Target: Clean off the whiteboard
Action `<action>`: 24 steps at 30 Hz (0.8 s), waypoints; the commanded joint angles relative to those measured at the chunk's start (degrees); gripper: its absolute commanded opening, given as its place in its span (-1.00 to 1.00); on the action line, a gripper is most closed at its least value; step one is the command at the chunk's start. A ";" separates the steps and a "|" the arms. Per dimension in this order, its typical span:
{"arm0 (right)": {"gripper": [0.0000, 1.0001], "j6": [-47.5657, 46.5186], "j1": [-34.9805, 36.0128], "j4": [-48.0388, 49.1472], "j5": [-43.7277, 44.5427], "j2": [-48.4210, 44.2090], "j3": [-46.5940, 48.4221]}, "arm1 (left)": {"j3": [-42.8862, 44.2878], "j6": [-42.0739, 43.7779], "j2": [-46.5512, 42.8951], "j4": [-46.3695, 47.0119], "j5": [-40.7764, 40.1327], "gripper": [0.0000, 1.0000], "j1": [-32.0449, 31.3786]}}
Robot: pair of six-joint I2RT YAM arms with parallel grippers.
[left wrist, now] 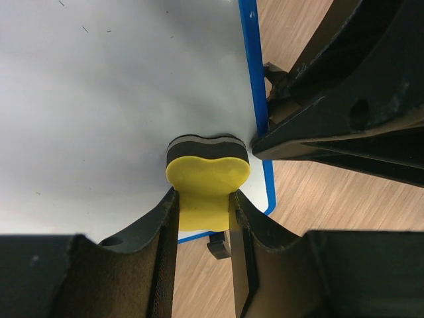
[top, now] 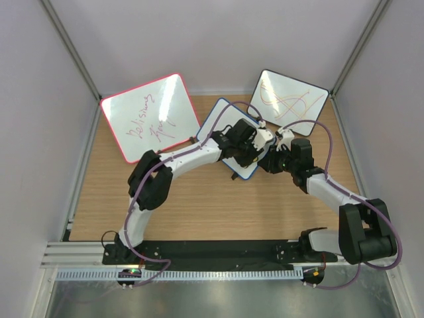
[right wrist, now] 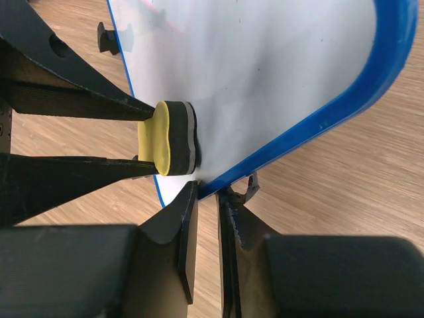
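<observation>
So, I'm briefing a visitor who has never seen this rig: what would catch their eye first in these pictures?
Most likely the yellow eraser, pinched in the left gripper and pressed flat on the whiteboard at mid-table, while the right gripper clamps its blue frame near a corner. Next, two scribbled boards at the back: the pink-framed board on the left, the black-framed board on the right.

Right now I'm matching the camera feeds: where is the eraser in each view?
Top external: not visible, under the left gripper, over the whiteboard.
Left wrist: eraser bottom centre, between the fingers.
Right wrist: left of centre, pressed on the board.
Shared landmark: the whiteboard's blue frame.
</observation>
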 commanded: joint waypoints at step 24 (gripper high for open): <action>-0.98 -1.98 1.52 -0.58 -2.63 -2.28 -0.02 | -6.12 2.93 -1.46 4.37 -7.29 -0.99 9.83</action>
